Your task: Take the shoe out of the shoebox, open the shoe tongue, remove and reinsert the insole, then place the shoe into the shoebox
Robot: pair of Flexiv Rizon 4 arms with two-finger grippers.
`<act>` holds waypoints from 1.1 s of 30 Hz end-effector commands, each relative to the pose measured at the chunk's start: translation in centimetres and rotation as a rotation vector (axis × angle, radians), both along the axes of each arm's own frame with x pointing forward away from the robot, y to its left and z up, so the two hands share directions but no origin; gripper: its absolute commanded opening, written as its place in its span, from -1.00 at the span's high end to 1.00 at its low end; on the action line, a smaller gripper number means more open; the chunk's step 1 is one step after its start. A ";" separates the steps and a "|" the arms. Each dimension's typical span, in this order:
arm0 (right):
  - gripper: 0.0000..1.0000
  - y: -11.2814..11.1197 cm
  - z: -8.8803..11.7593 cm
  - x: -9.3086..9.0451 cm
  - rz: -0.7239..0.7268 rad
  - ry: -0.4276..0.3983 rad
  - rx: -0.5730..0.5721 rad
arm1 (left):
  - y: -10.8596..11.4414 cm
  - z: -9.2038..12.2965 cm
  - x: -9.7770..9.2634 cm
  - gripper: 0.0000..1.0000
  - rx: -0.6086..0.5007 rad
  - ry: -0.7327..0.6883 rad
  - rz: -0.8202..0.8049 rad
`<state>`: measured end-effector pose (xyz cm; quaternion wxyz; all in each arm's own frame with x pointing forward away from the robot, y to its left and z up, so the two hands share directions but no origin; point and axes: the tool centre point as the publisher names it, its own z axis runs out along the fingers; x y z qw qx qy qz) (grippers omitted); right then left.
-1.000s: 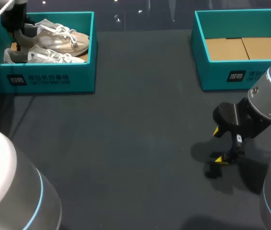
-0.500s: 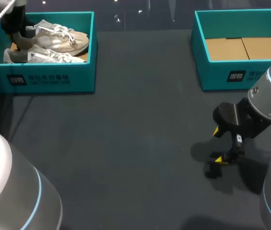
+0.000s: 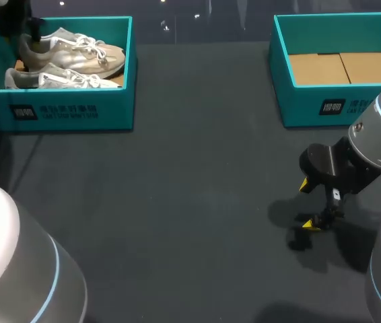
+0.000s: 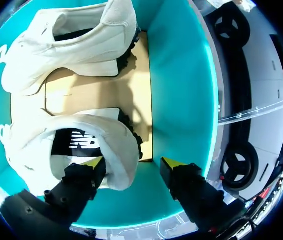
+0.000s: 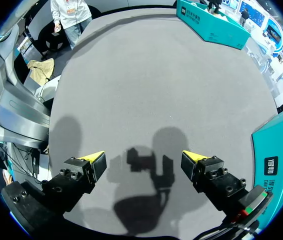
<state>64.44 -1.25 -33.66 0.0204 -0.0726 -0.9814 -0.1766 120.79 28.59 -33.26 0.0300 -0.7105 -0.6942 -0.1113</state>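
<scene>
Left claw [image 4: 134, 164] hangs inside the teal shoebox [image 4: 181, 90], at the end where the heels lie. Its two yellow-tipped fingers stand apart and it grips nothing. One tip is over the opening of the nearer shoe [image 4: 81, 145]. The other tip is outside that shoe's heel and apart from it, so the heel collar lies between the open fingers.

The second shoe [image 4: 76, 45] lies in the same shoebox, beside the first and pointing the same way. Tan cardboard flooring shows between the two.

From above, this shoebox [image 3: 62, 111] sits at the far left of the dark desk [image 3: 190, 202]. Both pale shoes stand upright in it, toes toward the shoebox's inner end.

Right claw [image 5: 142, 157] is well apart from the shoebox. It hovers over bare desk with its fingers spread wide and nothing between them; only its own shadow falls below.

A second teal box [image 3: 325, 108] stands across the desk from the shoebox, showing only its cardboard floor.
</scene>
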 end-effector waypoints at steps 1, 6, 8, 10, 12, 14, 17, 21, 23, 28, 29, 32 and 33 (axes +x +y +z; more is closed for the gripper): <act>-1.00 -0.1 0.0 -0.2 0.000 -0.003 0.001 | -0.4 2.7 -2.6 -0.55 -0.018 -0.030 -0.013; -1.00 -0.1 0.0 -0.2 0.000 -0.003 0.001 | -1.1 5.3 -4.3 -1.00 -0.046 -0.045 -0.023; -1.00 -0.1 0.0 -0.2 0.000 -0.003 0.001 | -1.1 6.2 -5.3 -1.00 -0.060 -0.045 -0.025; -1.00 -0.1 0.0 -0.2 0.000 -0.003 0.001 | -1.1 7.2 -6.3 -1.00 -0.067 -0.049 -0.027; -1.00 -0.1 0.0 -0.2 0.000 -0.003 0.001 | -1.1 8.0 -7.2 -1.00 -0.076 -0.049 -0.029; -1.00 -0.1 0.0 -0.2 0.000 -0.003 0.001 | -1.1 8.7 -8.1 -1.00 -0.085 -0.042 -0.028; -1.00 -0.1 0.0 -0.2 0.000 -0.003 0.001 | -1.1 9.1 -9.7 -1.00 -0.083 -0.043 -0.021; -1.00 -0.1 0.0 -0.2 0.000 -0.003 0.001 | -1.1 9.2 -10.9 -1.00 -0.090 -0.025 -0.013; -1.00 -0.1 0.0 -0.2 0.000 -0.003 0.001 | -1.1 9.0 -11.9 -1.00 -0.094 -0.021 -0.017; -1.00 -0.1 0.0 -0.2 0.000 -0.003 0.001 | -1.0 8.6 -13.2 -1.00 -0.098 0.001 -0.007; -1.00 -0.1 0.0 -0.2 0.000 -0.003 0.001 | -0.9 8.6 -13.4 -1.00 -0.099 0.012 -0.006; -1.00 -0.1 0.0 -0.2 0.000 -0.003 0.001 | -0.5 8.6 -13.8 -1.00 -0.111 0.018 0.000; -1.00 -0.1 0.0 -0.2 0.000 -0.003 0.001 | -0.5 8.5 -13.9 -1.00 -0.113 0.018 0.002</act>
